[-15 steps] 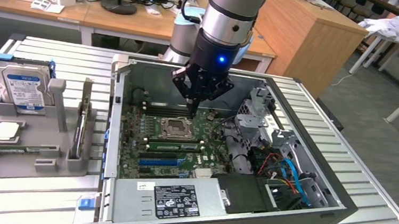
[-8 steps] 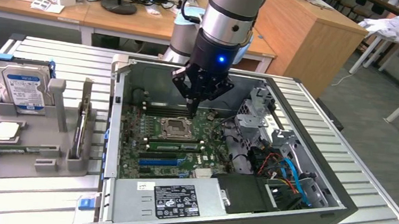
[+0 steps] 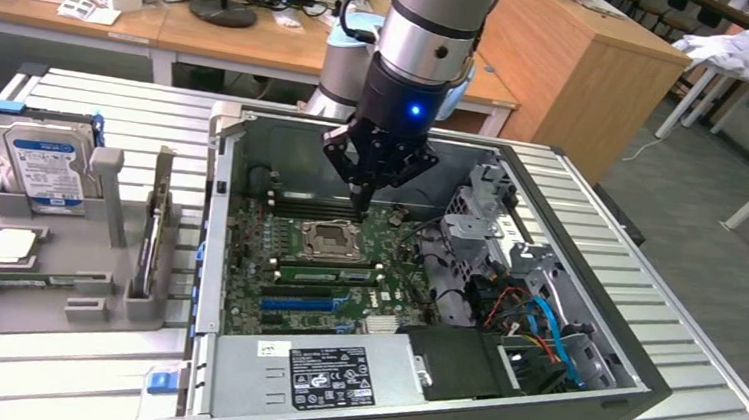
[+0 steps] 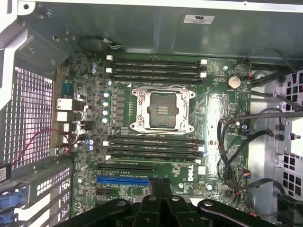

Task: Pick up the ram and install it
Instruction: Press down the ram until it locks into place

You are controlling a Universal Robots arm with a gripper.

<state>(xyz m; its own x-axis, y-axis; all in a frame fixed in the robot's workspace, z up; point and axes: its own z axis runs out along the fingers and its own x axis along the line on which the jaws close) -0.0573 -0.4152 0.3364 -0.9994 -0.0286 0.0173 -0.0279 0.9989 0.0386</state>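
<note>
The ram (image 3: 155,231) is a thin stick standing on edge in the grey holder (image 3: 61,281) on the exterior view's left, outside the computer case. My gripper (image 3: 362,205) hangs inside the open case (image 3: 217,258), well apart from the ram. It is well above the motherboard (image 3: 406,243). Its fingers are shut with nothing visible between them. In the wrist view the shut fingertips (image 4: 159,183) meet by the right end of the blue slot, with the slot rows (image 4: 156,68) (image 4: 152,147) on either side of the empty processor socket (image 4: 161,110).
A blue-labelled hard drive (image 3: 41,164) stands in the holder, and a square silver chip (image 3: 10,247) lies in front of it. Drive cages and cables (image 3: 534,313) crowd the case on the exterior view's right. A power supply (image 3: 328,375) fills the near end.
</note>
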